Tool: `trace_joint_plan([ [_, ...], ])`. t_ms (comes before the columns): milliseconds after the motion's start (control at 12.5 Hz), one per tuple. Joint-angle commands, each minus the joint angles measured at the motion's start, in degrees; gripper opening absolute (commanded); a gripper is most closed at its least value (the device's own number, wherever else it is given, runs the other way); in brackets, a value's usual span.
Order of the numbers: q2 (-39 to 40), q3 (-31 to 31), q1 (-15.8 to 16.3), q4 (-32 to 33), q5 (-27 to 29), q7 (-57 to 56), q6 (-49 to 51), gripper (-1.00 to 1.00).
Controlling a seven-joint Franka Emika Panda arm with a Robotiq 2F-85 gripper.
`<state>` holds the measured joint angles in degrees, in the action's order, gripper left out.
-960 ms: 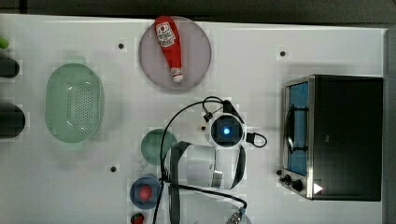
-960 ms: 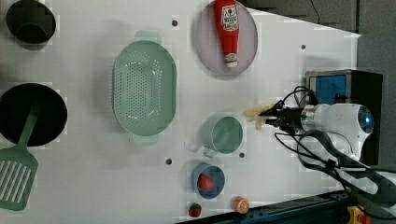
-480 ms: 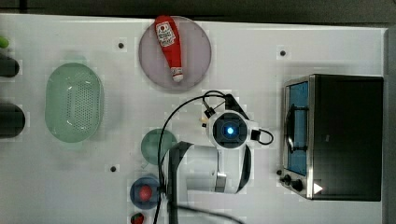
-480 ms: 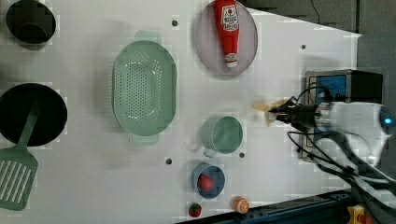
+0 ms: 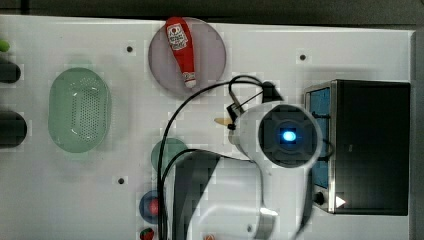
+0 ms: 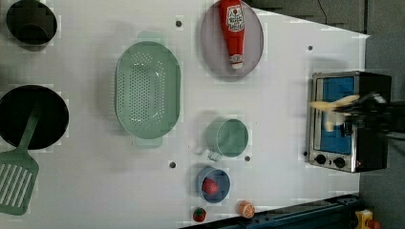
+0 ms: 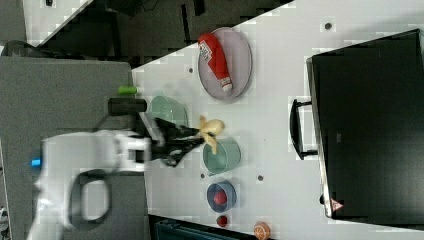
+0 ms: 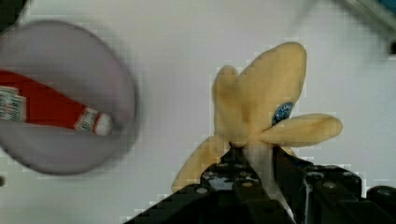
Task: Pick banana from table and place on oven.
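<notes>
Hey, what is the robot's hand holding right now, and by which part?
The peeled toy banana, pinched by the hand at its base, where the peel strips meet.

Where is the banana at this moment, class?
The banana is off the table, clamped in the gripper. In the right view it hangs above the green cup, below the ketchup plate; in the left view it crosses the oven door.

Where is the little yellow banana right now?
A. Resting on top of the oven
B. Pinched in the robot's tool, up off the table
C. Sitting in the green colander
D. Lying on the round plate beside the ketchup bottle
B. In the wrist view the tool is shut on the banana, and the right view shows the banana carried in the air above the white table, short of the oven.
</notes>
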<state>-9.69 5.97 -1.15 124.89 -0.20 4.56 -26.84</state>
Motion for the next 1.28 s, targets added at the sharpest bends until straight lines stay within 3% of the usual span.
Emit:
trace_joint_plan([
  [80, 1.5, 3.5, -1.1, -7.2, -0.3, -7.5, 7.1, -0.49],
  [560, 5.1, 16.6, -2.7, -11.4, -0.5, -22.3, 7.1, -0.49],
  [800, 9.3, 22.7, -2.9, -11.5, -1.6, -26.4, 1.4, -0.49],
  [960, 12.9, 25.4, -3.0, -11.5, -3.4, -31.6, -4.2, -0.49],
  [1280, 18.6, 28.4, -3.2, -13.0, -3.5, -33.6, -6.0, -0.49],
])
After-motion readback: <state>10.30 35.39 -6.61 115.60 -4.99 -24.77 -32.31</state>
